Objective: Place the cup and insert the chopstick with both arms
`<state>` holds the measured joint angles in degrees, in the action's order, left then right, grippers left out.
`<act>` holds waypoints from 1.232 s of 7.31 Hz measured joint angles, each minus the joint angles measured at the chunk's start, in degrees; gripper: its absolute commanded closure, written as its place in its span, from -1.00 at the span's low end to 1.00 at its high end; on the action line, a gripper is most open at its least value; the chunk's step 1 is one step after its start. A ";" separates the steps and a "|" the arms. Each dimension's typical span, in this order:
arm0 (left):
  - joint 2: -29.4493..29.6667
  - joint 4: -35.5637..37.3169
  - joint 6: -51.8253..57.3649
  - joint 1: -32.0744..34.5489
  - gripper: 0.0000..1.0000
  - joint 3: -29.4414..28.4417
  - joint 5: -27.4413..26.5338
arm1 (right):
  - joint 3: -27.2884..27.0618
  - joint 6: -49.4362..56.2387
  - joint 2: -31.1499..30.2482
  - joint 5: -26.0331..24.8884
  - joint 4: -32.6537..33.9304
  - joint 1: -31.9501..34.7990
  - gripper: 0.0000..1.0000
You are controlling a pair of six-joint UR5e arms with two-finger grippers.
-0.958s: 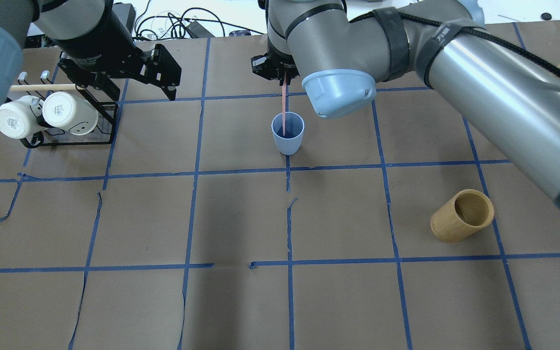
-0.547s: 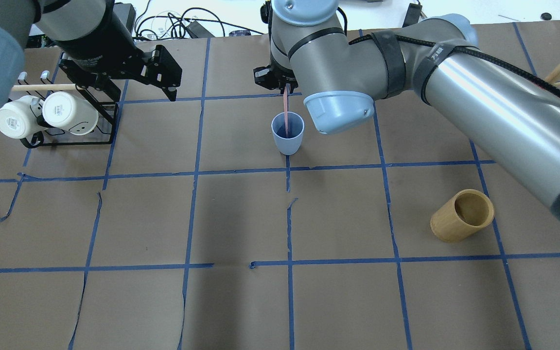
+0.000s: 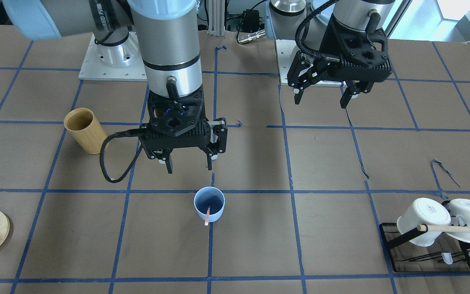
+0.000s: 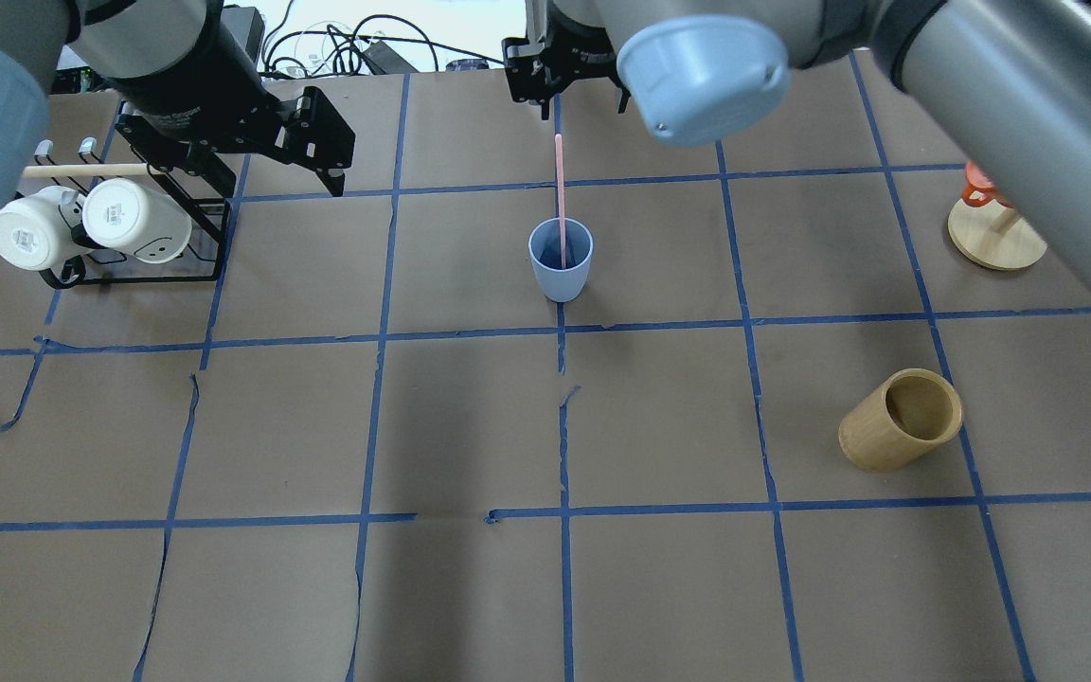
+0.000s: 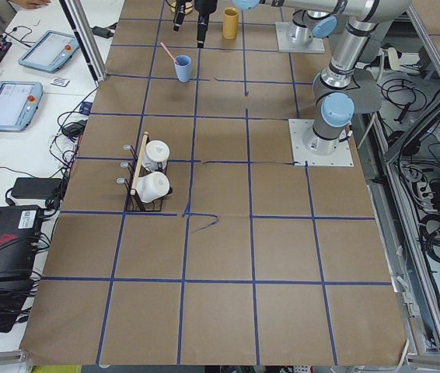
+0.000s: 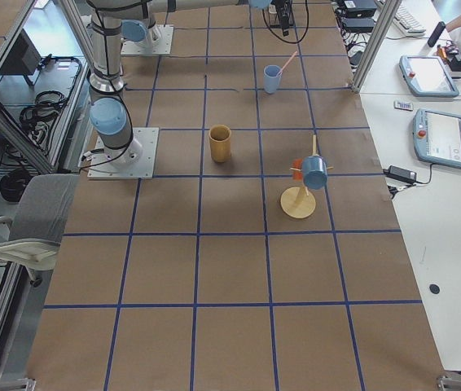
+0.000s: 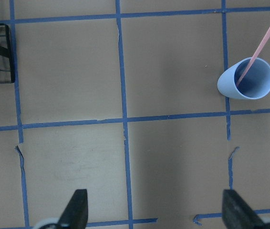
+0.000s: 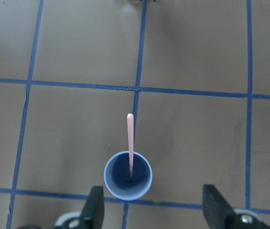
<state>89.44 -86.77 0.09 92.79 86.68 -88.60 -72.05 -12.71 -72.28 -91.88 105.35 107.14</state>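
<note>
On cup rim: chopstick, tilted fwd.

Cup: stood upright on the table.
Chopstick: leaned inside the cup.
Left gripper: 2 fingers spread wide.

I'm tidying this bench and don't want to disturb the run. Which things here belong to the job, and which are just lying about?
Job: small pale blue cup; thin pink chopstick standing in it.
Lying about: tan wooden cylinder; two white mugs on a black rack; pale wooden rod; round wooden stand.
</note>
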 measured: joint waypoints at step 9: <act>0.03 -0.07 0.04 0.03 -1.00 0.16 -0.08 | -9.55 18.96 -15.42 4.37 -18.70 -15.78 -1.00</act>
<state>89.47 -86.84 0.13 92.81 86.83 -88.68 -81.59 6.25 -87.70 -87.51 86.65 91.36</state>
